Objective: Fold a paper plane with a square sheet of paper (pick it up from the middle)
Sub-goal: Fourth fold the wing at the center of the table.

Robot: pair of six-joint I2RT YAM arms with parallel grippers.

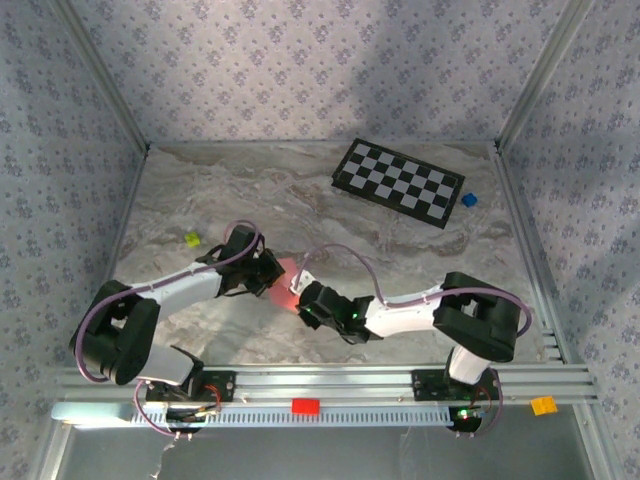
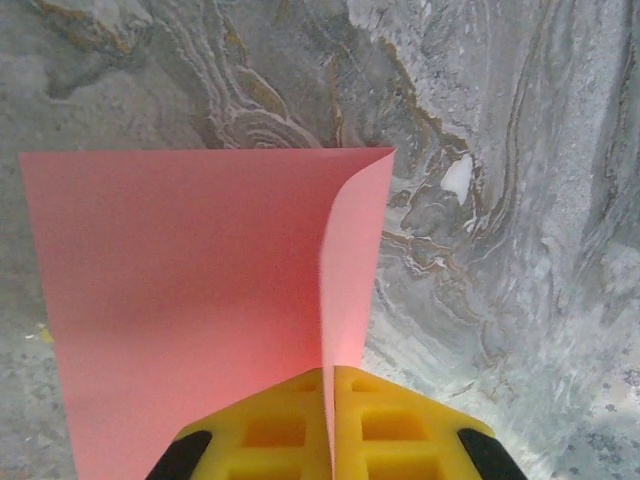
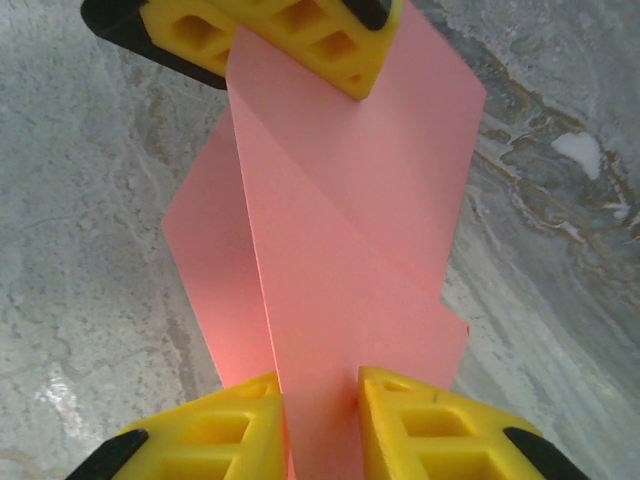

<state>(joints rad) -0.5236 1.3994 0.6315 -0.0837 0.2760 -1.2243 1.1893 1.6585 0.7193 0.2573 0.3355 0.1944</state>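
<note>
Pink-red square sheet of paper [image 1: 284, 270] sits between the two arms, well apart from the black-and-white checkered board [image 1: 398, 183] and on the side of it nearer the arm bases, toward the left arm.

The yellow left fingers [image 2: 270, 430] are pressed fully together with the paper pinched between them. In the left wrist view, a thin edge of the sheet [image 2: 200, 280] runs straight up out of the line where the two pads meet. A broad flat panel spreads to one side of that line and a narrower flap curls away on the other. The right wrist view shows the same left fingers [image 3: 300, 30] clamped on the far part of the sheet [image 3: 350, 230].

The yellow right fingers [image 3: 220, 430] stand a little apart, with a clear gap between the pads. A strip of the paper passes through that gap, its face turned toward the camera. I cannot tell whether either pad presses on it.

Between the two sets of fingers the sheet is twisted and creased, with one panel slanting over another. Below it is the grey marble-patterned worktop [image 1: 250, 200].
</note>
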